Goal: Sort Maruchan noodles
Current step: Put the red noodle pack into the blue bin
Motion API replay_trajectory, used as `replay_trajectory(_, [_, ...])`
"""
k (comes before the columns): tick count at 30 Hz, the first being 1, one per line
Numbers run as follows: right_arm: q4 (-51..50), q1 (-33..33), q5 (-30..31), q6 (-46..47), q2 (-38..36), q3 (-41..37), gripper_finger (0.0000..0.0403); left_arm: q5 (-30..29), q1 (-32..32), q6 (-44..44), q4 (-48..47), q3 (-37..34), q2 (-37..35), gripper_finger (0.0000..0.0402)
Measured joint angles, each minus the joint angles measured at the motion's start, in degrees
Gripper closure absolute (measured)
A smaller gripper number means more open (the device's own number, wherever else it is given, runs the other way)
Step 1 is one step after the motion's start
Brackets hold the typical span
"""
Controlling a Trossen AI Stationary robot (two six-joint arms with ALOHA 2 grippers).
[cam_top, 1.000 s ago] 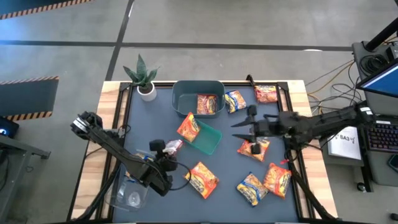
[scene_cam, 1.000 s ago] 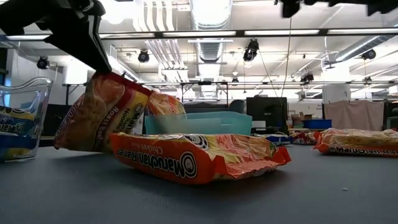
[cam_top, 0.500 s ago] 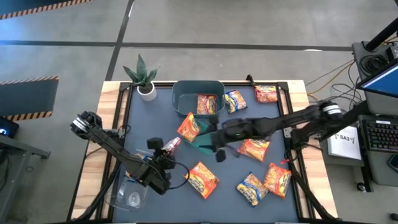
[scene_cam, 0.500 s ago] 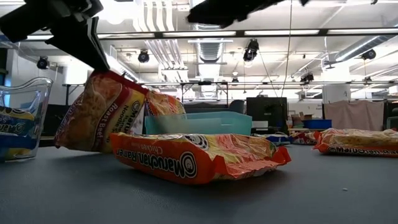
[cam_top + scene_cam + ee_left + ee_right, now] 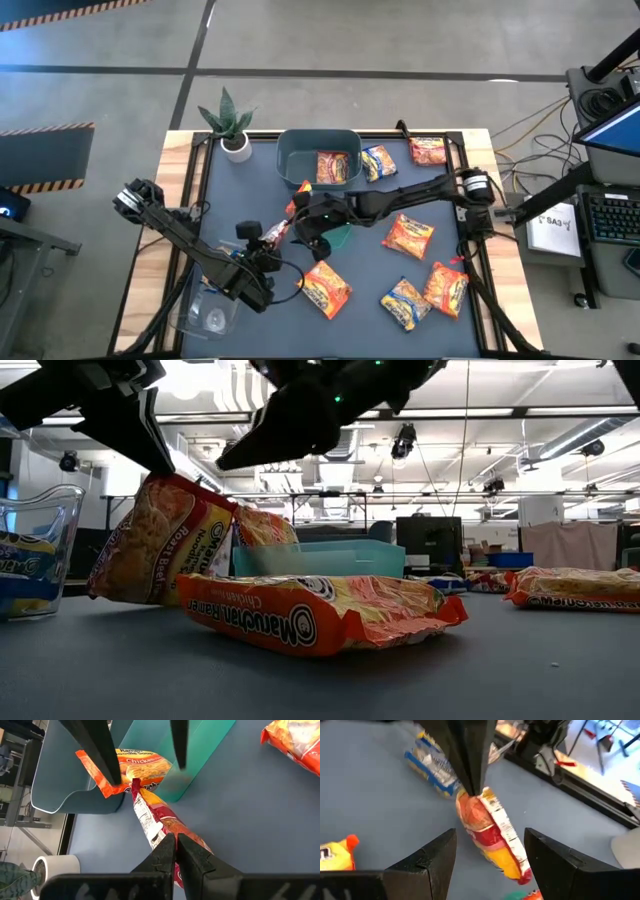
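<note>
**Red packet pinched on the left, open jaws beside it on the right**

High view: the left gripper (image 5: 268, 236) is clenched on a dark red-and-white crinkly plastic ramen packet (image 5: 279, 232), lifted left of the small green square tray (image 5: 340, 234). The right gripper (image 5: 308, 222) hangs just right of that packet.

Low view: the packet (image 5: 165, 540) dangles tilted behind an orange-red flat ramen packet (image 5: 320, 612) lying on the table.

Left wrist view: its fingers (image 5: 162, 857) squeeze the packet's edge.

Right wrist view: the right fingers (image 5: 432, 857) are spread, with the packet (image 5: 492, 835) between and beyond them, untouched.
</note>
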Motion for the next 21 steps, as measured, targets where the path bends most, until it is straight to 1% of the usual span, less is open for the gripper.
replay_trajectory(3, [-0.7,0.0,-0.1,-1.6,2.9,3.0,0.0183,0.0,0.0,0.0,0.1,0.0,0.0,0.0401])
replay_trajectory(10, [-0.7,-0.5,-0.2,-3.5,7.2,7.0,0.0184,0.0,0.0,0.0,0.3,0.0,0.0,0.0401])
replay_trajectory(18, [-0.1,-1.1,-0.1,-5.1,8.6,7.5,0.0185,0.1,-0.1,0.8,0.5,0.0,0.0,0.0401])
replay_trajectory(21, [-0.2,-1.3,-0.2,-5.1,8.8,7.5,0.0194,0.1,-0.1,1.1,0.7,0.0,0.0,0.0401])
